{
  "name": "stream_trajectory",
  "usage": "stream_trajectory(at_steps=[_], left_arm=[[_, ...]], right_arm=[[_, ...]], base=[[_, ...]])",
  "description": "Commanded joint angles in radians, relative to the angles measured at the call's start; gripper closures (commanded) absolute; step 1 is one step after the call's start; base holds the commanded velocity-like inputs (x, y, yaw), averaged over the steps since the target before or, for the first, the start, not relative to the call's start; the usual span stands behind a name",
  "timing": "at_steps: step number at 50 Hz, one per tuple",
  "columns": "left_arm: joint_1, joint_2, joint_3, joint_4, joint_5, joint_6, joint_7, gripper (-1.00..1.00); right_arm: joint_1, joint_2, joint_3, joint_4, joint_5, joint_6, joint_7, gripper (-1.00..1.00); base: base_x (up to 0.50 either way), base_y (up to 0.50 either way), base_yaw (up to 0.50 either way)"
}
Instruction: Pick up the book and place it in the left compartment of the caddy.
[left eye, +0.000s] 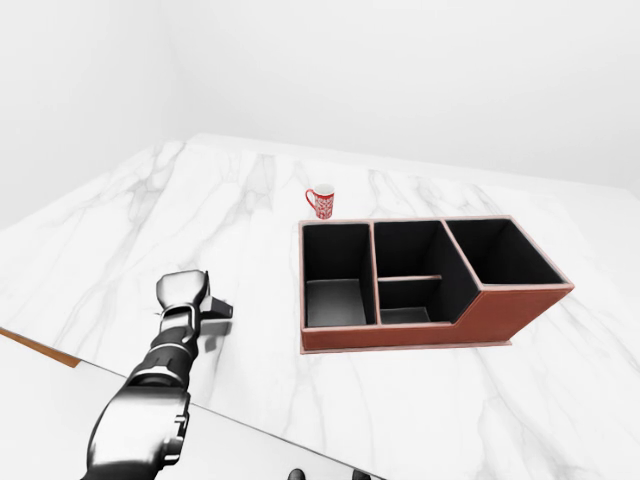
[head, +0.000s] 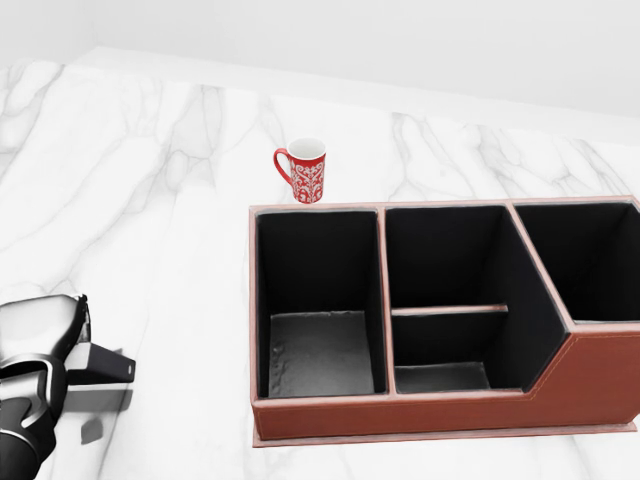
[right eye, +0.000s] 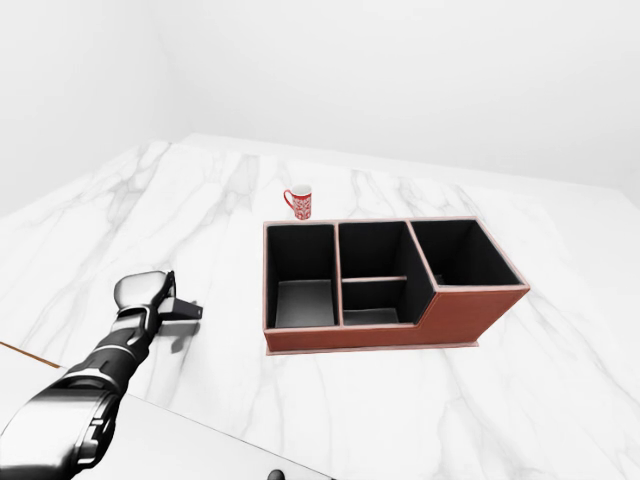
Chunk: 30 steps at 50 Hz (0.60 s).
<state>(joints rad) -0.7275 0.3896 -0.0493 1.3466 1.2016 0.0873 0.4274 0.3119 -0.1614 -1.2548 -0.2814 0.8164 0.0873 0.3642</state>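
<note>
The red-brown caddy (head: 420, 412) with black insides stands on the white marble table (head: 150, 200), right of centre in the head view. Its left compartment (head: 318, 345) holds nothing. My left hand (head: 45, 345) is at the lower left of the head view, well left of the caddy and a little above the table. A thin dark flat slab, which looks like the book (head: 105, 364), sticks out of the hand toward the caddy. The fingers are mostly hidden under the hand. It casts a small shadow on the table. My right hand just shows at the bottom edge of the left-eye view.
A red and white patterned mug (head: 303, 170) stands upright just above the caddy's left compartment in the head view. The caddy's middle compartment (head: 445, 300) has a cross divider, and its right compartment (head: 590, 260) is deeper. The table's near edge (left eye: 240, 425) slants across the lower left of the left-eye view.
</note>
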Motion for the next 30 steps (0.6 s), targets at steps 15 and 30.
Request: stream_trajectory(at_steps=[15,30], left_arm=[[0.054,-0.026,0.004,-0.011,-0.008,-0.009,0.096,1.0],[0.131,-0.008,-0.003,-0.167,-0.04,0.0,0.096,1.0]], right_arm=[[0.0,0.003,0.001,0.003,-0.005,0.0,0.009,-1.0],[0.002,0.003,0.0,0.003,-0.007,0.0,0.009,-1.0]], base=[[0.0,0.0,0.0],[0.0,0.0,0.0]])
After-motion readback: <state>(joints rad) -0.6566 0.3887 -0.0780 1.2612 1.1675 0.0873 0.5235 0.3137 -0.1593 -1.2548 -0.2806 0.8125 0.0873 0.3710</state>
